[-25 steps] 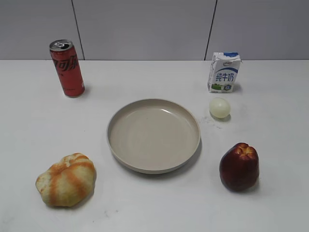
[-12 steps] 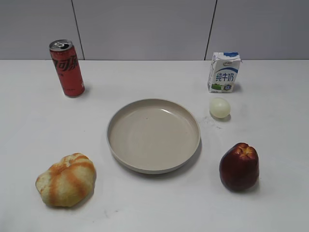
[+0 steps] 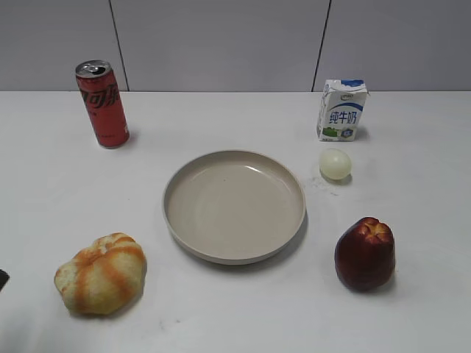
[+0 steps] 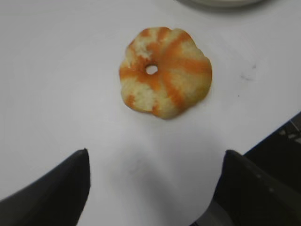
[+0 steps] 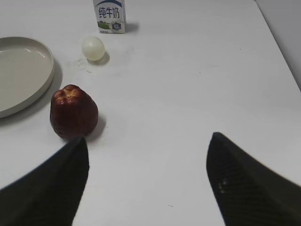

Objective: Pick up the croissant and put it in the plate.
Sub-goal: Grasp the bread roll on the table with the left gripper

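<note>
Counter [image 3: 412,309]: white and wide, carrying everything; its near edge shows at the lower right of the left wrist view.
Plate [image 3: 234,207]: round, shallow, beige with a raised rim, lying flat in the middle of the counter with nothing in it.
Croissant [image 3: 101,273]: a lumpy, rounded bun, pale yellow with orange-brown stripes fanning out from a small hole [image 4: 151,69] at its centre; it sits on the counter at the front left, apart from the plate's rim and untouched.
Apple [image 3: 364,253]: dark red, upright, front right, just beside the plate.
Can [image 3: 101,104]: red, upright, back left.
Milk carton [image 3: 341,110]: white and blue, upright, back right.
Ball [image 3: 335,164]: small, pale, egg-like, between the carton and the apple, near the plate's far right rim.
Left pincer [image 4: 155,183]: spread wide, its two dark fingers either side of bare counter, short of the croissant and holding nothing.
Right pincer [image 5: 148,181]: also spread wide and holding nothing, the apple just ahead of its left finger.
Change from a moment ago: a small dark sliver [image 3: 2,279] now shows at the left edge of the exterior view beside the croissant; every object lies where it lay.
</note>
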You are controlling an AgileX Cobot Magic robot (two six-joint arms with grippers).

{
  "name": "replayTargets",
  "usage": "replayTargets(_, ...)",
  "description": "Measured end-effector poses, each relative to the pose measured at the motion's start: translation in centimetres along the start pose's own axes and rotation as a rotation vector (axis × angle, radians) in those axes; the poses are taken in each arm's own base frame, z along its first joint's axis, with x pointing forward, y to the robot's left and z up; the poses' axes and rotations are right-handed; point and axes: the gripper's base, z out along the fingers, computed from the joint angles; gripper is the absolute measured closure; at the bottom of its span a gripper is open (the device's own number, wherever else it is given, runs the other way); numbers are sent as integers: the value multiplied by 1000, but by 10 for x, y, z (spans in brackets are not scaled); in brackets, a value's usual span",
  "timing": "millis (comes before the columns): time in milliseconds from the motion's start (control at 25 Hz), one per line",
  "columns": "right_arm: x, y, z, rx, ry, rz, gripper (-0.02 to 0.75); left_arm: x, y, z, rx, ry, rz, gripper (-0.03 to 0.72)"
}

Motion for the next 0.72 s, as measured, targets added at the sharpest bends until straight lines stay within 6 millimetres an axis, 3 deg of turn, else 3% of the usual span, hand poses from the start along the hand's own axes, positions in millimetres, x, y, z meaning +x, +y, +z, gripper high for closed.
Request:
replayTargets(240,0,0,0,0,0,0,150,-41,-5,42,65,117,117,29)
replayTargets(400,0,0,0,0,0,0,150,-63,-10,81,105,231,176,34)
replayTargets(560,0,0,0,0,0,1,150,-70,-10,119,119,347,213,39)
replayTargets(720,0,0,0,0,0,1,150,-62,-6,153,135,462,208,44)
